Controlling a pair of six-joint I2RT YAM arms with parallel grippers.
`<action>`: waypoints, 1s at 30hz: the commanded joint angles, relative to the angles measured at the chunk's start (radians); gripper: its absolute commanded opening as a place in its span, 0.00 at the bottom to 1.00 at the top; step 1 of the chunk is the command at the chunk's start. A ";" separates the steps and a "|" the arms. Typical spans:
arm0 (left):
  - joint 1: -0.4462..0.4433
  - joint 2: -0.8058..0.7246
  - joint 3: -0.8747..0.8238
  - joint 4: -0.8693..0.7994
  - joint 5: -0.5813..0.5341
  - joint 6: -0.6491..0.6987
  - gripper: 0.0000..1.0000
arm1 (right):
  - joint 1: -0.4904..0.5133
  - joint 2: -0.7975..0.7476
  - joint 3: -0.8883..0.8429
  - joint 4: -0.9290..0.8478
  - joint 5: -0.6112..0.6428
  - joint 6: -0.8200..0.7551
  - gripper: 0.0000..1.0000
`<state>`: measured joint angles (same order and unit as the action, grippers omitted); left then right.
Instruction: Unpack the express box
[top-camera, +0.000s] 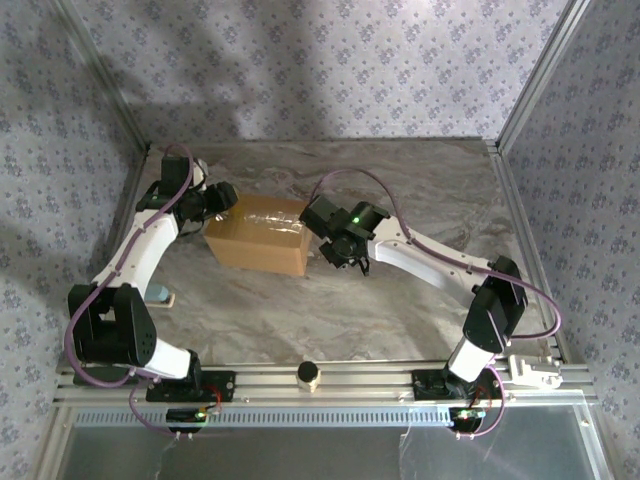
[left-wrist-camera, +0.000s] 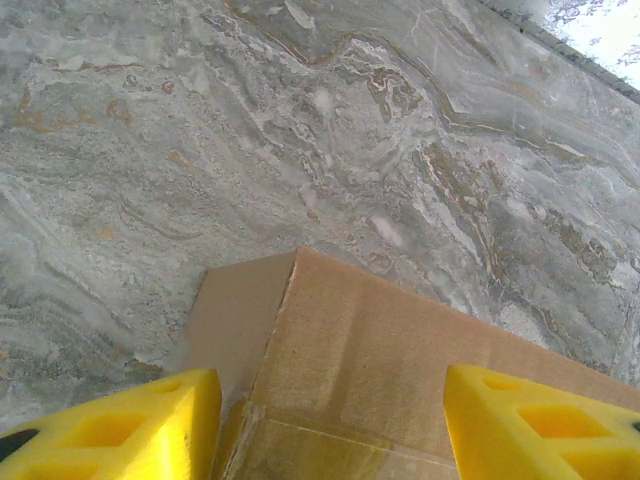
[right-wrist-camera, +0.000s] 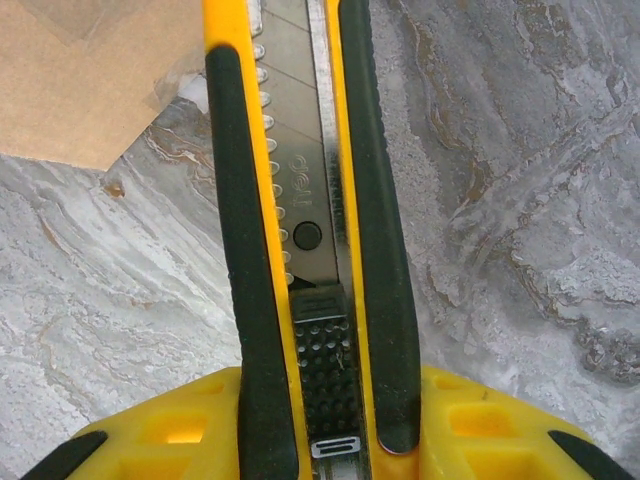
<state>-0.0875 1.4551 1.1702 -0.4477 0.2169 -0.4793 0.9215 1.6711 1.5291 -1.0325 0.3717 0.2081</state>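
Starting with the top view, one box (top-camera: 258, 235) is seen on the marbled table (top-camera: 430, 180), left of centre. Its cardboard is plain and its top is flat under a glossy strip of tape (top-camera: 268, 222). Two arms are counted. The left hand (top-camera: 218, 198) is held at the box's far left corner, and the right hand (top-camera: 348, 258) is just off the box's right end. One small black-topped cylinder (top-camera: 309, 374) stands on the near rail between the two bases.

In the left wrist view, the left hand (left-wrist-camera: 330, 425) is shown with its two yellow fingers (left-wrist-camera: 110, 430) set well apart. One end of the box (left-wrist-camera: 400, 340) lies between and beyond them, and an edge of the tape (left-wrist-camera: 330, 450) crosses the cardboard near the fingers. Whether the fingers touch the box cannot be told.

In the right wrist view, the right hand (right-wrist-camera: 320, 440) is clamped on one knife (right-wrist-camera: 300, 200), a yellow and black cutter with its segmented blade lying inside the handle. A small mark is stamped on the blade and appears to read "deli", though this is not certain. One corner of the box (right-wrist-camera: 70, 80), with tape on it, is seen at the upper left, close beside the blade.
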 joint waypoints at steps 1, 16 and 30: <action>-0.011 0.008 0.032 0.003 0.010 0.002 0.61 | 0.014 -0.012 0.019 -0.031 0.018 -0.004 0.00; -0.020 0.023 0.049 0.000 0.010 0.008 0.61 | 0.045 -0.033 0.013 -0.060 0.035 0.020 0.00; -0.054 0.059 0.123 -0.023 -0.020 0.030 0.60 | 0.079 -0.093 -0.043 -0.089 0.065 0.090 0.00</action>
<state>-0.1337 1.5040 1.2346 -0.4587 0.1944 -0.4713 0.9871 1.6131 1.4971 -1.1114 0.4145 0.2661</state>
